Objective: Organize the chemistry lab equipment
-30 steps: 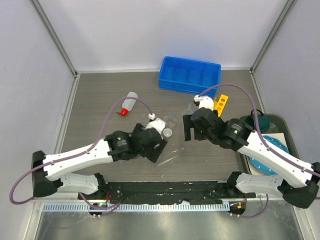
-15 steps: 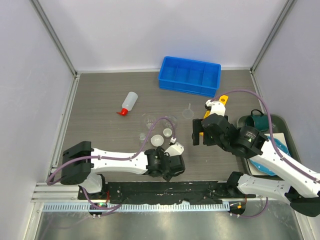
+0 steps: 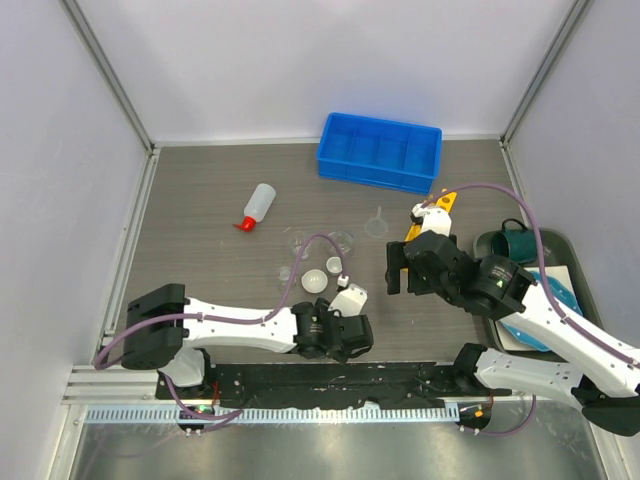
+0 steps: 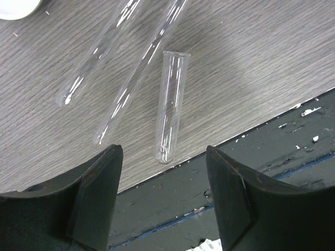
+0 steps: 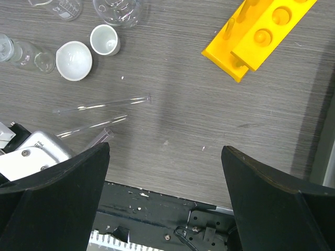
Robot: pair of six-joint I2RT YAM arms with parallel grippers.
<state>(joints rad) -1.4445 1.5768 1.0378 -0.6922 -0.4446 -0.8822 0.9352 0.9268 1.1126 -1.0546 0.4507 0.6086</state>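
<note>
The left gripper [image 4: 163,154] hangs with jaws spread. The short clear glass test tube [image 4: 169,104] lies just ahead, its closed end between them, at the grey wood-grain tabletop's [image 4: 261,63] edge. It should drop straight, straddle the tube and close gently, sparing the two longer thin glass tubes [image 4: 139,73] alongside. The right gripper [image 5: 165,149], also spread, holds nothing.

A lab test cell: white panel walls [image 3: 300,60], metal framing [image 3: 112,80], glass tubes [image 4: 170,104] on a grey table [image 3: 200,190].
</note>
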